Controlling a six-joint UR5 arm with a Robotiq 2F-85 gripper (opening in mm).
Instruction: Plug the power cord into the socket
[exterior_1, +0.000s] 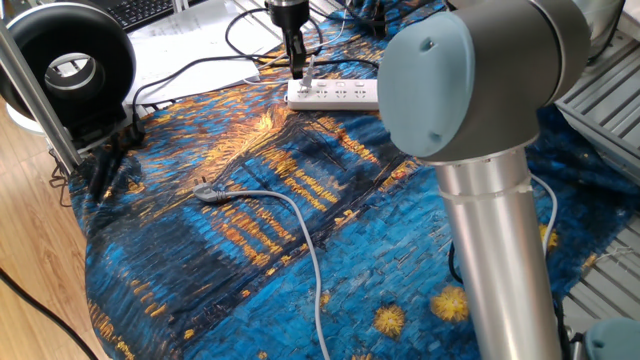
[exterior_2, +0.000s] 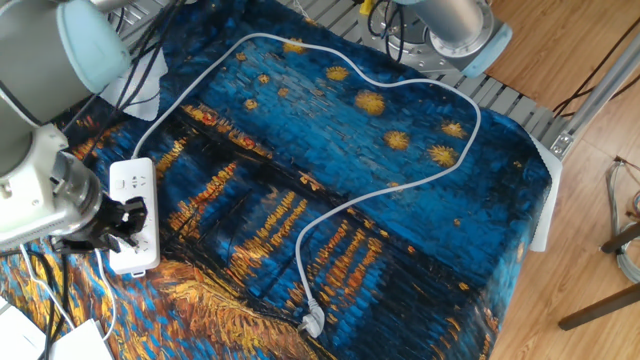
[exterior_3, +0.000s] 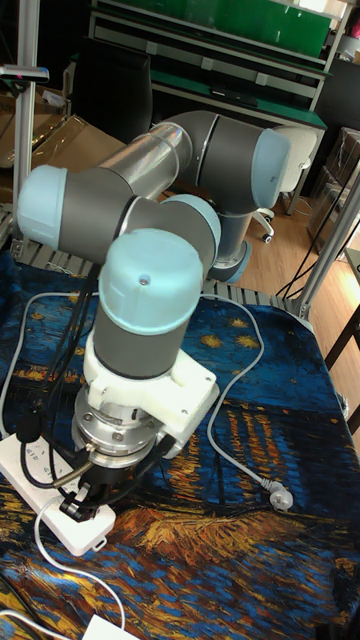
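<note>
Power cord (exterior_1: 308, 72) is the first thing we pick out: its small pale plug sits pinched between the dark fingers of the end effector (exterior_1: 299, 68), right over the near end of the socket (exterior_1: 333, 93). In one fixed view we see the plug's lower end touching or almost touching the strip's end outlet group; we cannot tell whether the metal tip is seated in it. We see the fingers pressed together on the plug, pointing straight down.

In the other fixed view the socket (exterior_2: 134, 212) lies along the left edge of the tabletop, which is covered by a blue and orange painted cloth (exterior_2: 330, 170). The end effector (exterior_2: 122, 221) overlaps the strip's lower half there, so the plug itself is hidden from us. In the tall fixed view the end effector (exterior_3: 86, 497) hangs below the grey wrist, over the socket (exterior_3: 50, 487), whose near end is in view.

Well apart from the strip, we see a thicker grey cable (exterior_2: 360, 120) looping across the cloth. Its grey plug (exterior_1: 207, 190) lies loose in the middle of the cloth, prongs toward the tabletop's edge.

Black cables (exterior_1: 240, 35) trail behind the strip near a keyboard (exterior_1: 145, 9). A round black fan (exterior_1: 68, 70) stands at the corner.
</note>
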